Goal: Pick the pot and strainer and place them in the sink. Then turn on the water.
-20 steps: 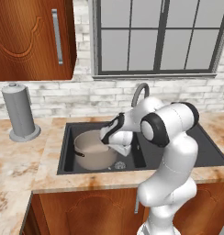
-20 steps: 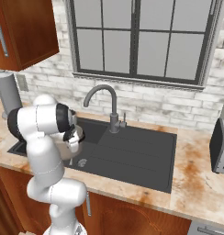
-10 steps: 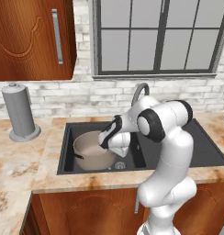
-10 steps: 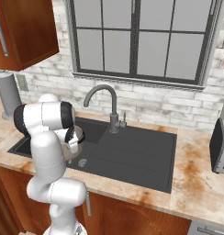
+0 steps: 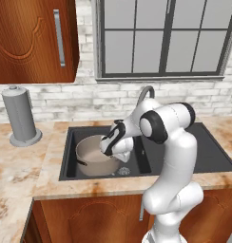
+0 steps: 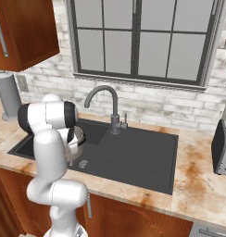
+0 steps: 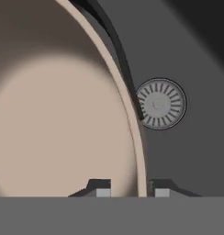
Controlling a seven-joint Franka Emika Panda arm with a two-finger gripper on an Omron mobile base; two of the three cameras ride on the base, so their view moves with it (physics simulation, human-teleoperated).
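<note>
One pot [image 5: 95, 154] is sitting in the basin of the sink [image 5: 203, 156] in the left base view, close against the basin's front wall, and the gripper [image 5: 111, 144] is hanging over the pot's right rim, its dark wrist blocking that edge from sight. Behind the sink the grey tap [image 5: 145, 92] is curving up, mostly covered by the white arm, while a grey canister [image 5: 20, 116] is standing on the marble counter [image 5: 23, 166] well to the left of the sink, under a wooden cabinet [image 5: 34, 40]. A window [image 5: 168, 38] is filling the brick wall behind the sink. From the right base view, the arm's thick shoulder is standing in front of the sink's [image 6: 133, 155] basin, so just a sliver of the pot [image 6: 79, 137] is peeking out beside it, and the gripper itself is only partly hiding behind the arm. Here the tap [image 6: 105, 104] is rising clear at the sink's back edge, the right drainboard is lying open to view, the canister [image 6: 7, 95] is standing far left of the sink, and a toaster [image 6: 222, 147] is sitting on the counter to the sink's right. In the hand view, the two fingertips [image 7: 103, 189] are straddling the pot's [image 7: 58, 114] thin rim, one inside and one outside, with a narrow gap on either side, so whether they are pinching it I cannot tell. Just outside the rim a black side handle [image 7: 118, 57] is arcing over the dark sink floor [image 7: 196, 55], partly overlapping the round drain [image 7: 160, 103].
</note>
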